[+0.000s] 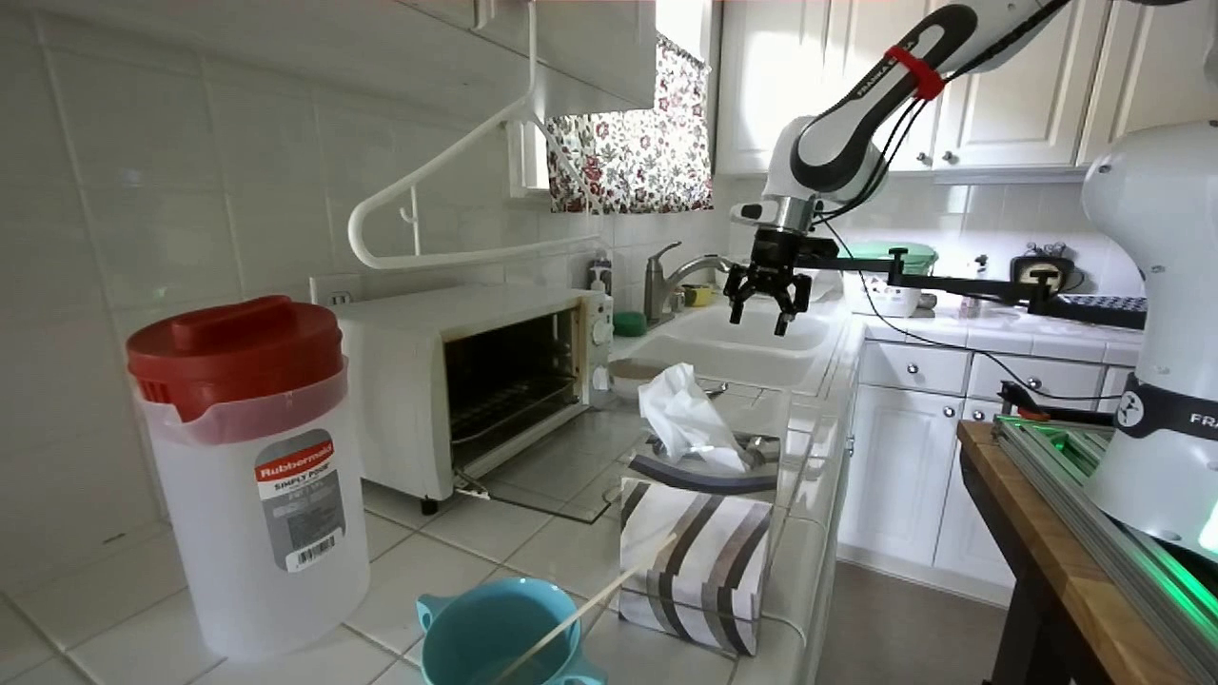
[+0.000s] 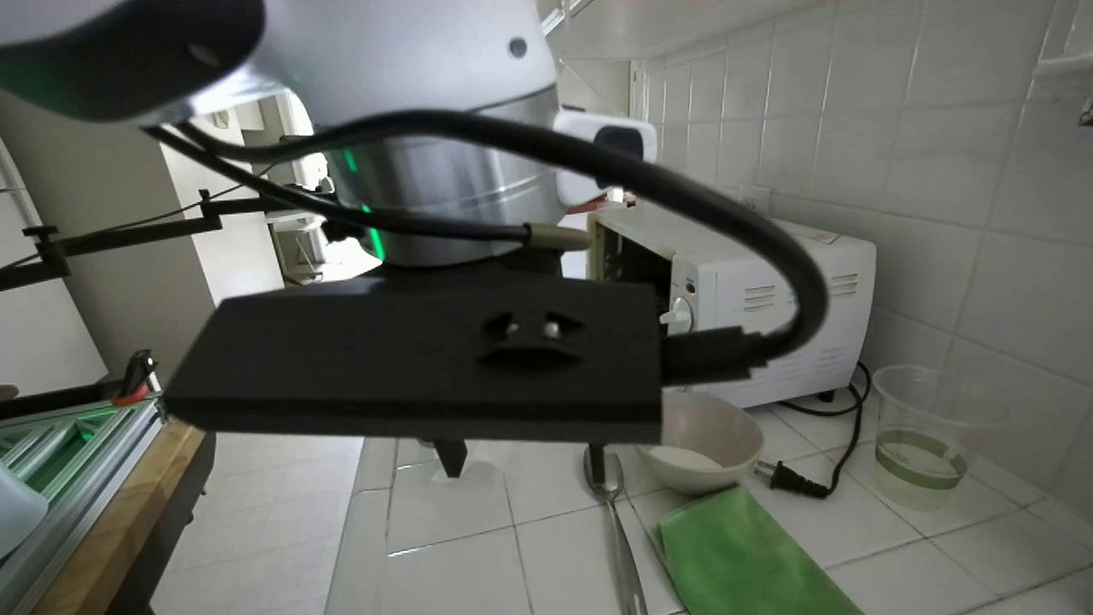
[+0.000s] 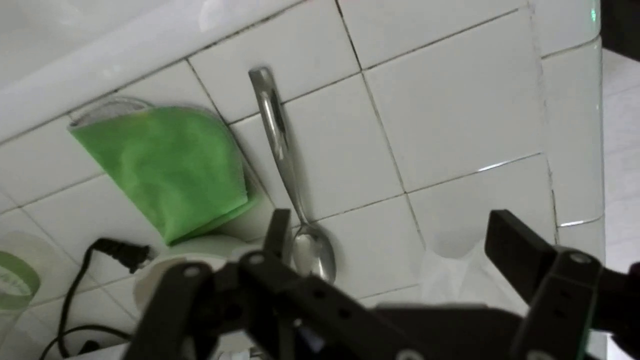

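My gripper [image 3: 390,220] stands open above the tiled counter, with nothing between its fingers. It also shows as the black gripper [image 1: 759,319] near the sink in an exterior view. In the wrist view a metal spoon [image 3: 280,145] lies below, its bowl end partly behind the left finger. Left of the spoon is a folded green cloth [image 3: 170,165]. A pale bowl [image 3: 200,255] sits beside the cloth, partly hidden by the gripper. Crumpled white paper [image 3: 460,280] lies below toward the right finger. The spoon [image 2: 626,555] and the green cloth [image 2: 751,555] also appear in an exterior view.
A white toaster oven [image 1: 395,381] stands against the wall, door down. Nearer are a red-lidded pitcher [image 1: 247,495], a blue cup [image 1: 504,628] with a stick, and a striped box [image 1: 699,571]. A clear plastic cup [image 2: 918,444] and a black plug [image 2: 798,480] lie behind the cloth.
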Motion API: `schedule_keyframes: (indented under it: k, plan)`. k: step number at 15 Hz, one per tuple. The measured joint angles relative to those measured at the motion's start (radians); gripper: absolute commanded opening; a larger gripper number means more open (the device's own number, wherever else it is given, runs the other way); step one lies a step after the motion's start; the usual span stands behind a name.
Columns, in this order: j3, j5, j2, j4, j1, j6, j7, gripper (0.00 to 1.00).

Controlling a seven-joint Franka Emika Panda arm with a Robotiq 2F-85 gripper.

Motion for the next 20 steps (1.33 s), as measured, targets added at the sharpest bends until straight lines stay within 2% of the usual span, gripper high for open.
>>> schedule_keyframes:
  k: [4,11,20]
  plan:
    - [-0.084,-0.232,-0.06,0.0,0.071,0.059,0.1,1.0]
    - [-0.053,-0.322,-0.08,-0.002,0.037,0.053,0.121,1.0]
    - [-0.083,-0.531,-0.159,0.025,0.036,0.064,0.121,1.0]
